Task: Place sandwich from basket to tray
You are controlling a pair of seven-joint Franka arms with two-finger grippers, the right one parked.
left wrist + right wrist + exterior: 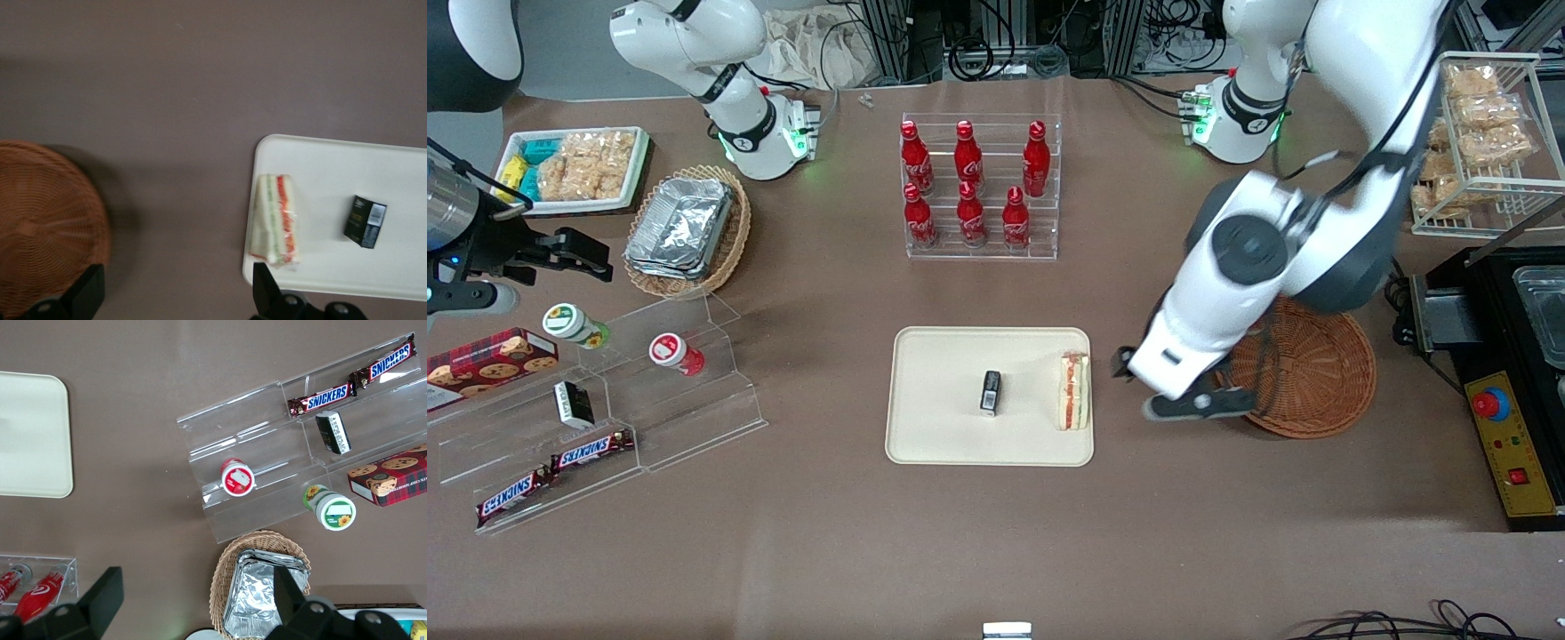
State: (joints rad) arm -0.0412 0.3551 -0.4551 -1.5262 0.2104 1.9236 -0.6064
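Open gripper [1138, 384] between tray [934, 444], basket [1325, 373]

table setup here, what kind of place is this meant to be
Likely a lab mock-up of a snack shop: cola bottles in a clear rack, chocolate bars on display steps, cables along the table edge. The gripper, open, hangs between the basket and the tray holding the sandwich.

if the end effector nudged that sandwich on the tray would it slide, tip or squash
The sandwich lies near the tray's rim on a narrow edge, so it would probably tip, not slide. Its soft white bread would likely squash under pressure, and its shiny wrap may be slippery. The end effector hangs open between the tray and the basket.
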